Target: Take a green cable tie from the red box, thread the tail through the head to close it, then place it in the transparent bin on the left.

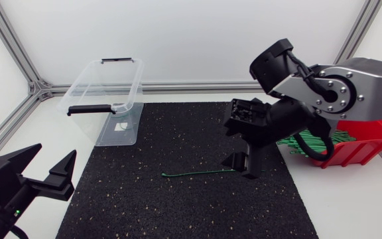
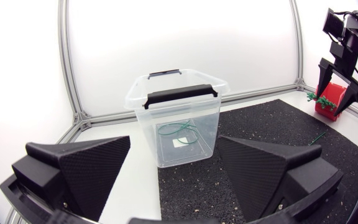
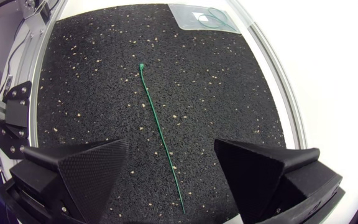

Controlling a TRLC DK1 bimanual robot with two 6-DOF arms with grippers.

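One green cable tie [image 3: 160,137] lies flat and straight on the black mat [image 3: 92,93]. Its near end sits well below the wide-parted fingers of the right gripper [image 3: 173,180], which holds nothing. The strap runs away from the gripper to a small thickening at its far end, judged to be the head. The fingertips do not touch the mat.

Handling, by judgement: the tie is very light, thin and springy, stiff enough to keep its line yet easily bent into a loop. Its smooth plastic is likely to slip between broad wedge fingers. It lies so low that a pinch from above risks closing on the mat instead. The best hold appears to be across the strap a little in from the tail, leaving the tip free for threading. A second hold belongs just behind the head.

Surface: the mat is dark, pale-flecked and grainy, likely to give friction and a slight cushion under a pressing finger. It rests on a white table [image 1: 350,199].

Further off: the left gripper [image 1: 40,178] sits at the mat's near left corner, fingers spread and empty, well apart from the tie. The transparent bin [image 1: 119,126] stands at the far left, partly on the mat, with a closed green loop [image 2: 180,132] inside. The red box [image 1: 360,149] sits at the right edge behind the right arm, with more green ties [image 1: 289,142] in it.
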